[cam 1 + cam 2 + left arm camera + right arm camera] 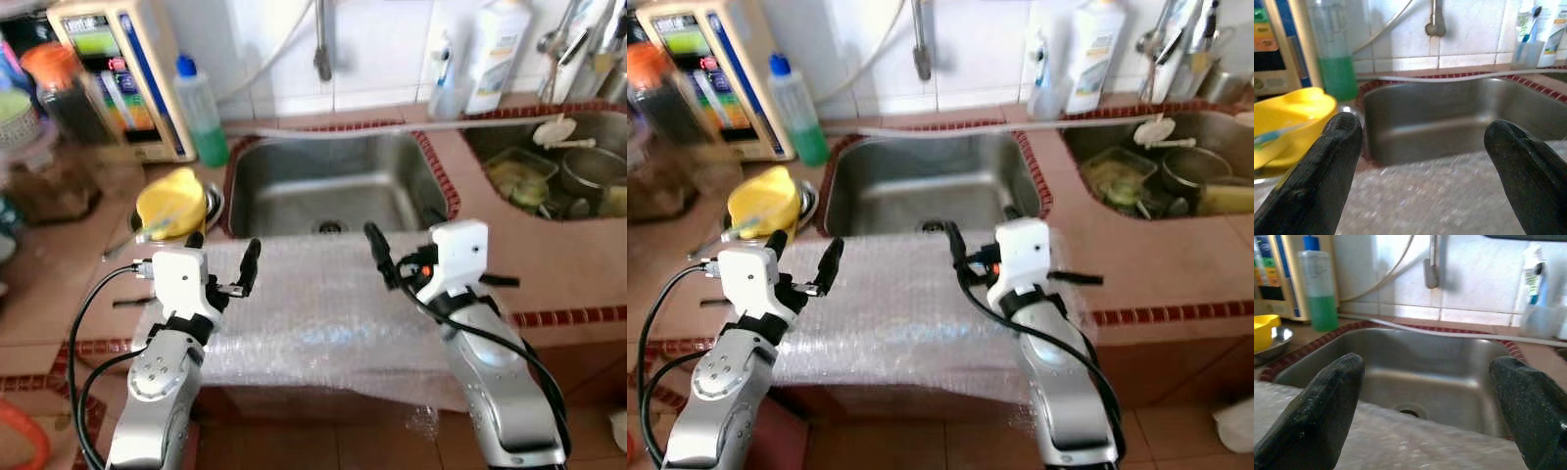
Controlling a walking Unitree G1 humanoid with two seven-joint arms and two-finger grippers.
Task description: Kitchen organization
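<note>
The bubble wrap on the desk looks light, soft and floppy, so the spread left hand and spread right hand should probably pinch its near edge.

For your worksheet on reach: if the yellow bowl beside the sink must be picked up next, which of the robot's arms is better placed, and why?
Left, probably. The left gripper hangs open over the bubble wrap next to the yellow bowl; the right gripper, also open, sits in front of the sink.
</note>
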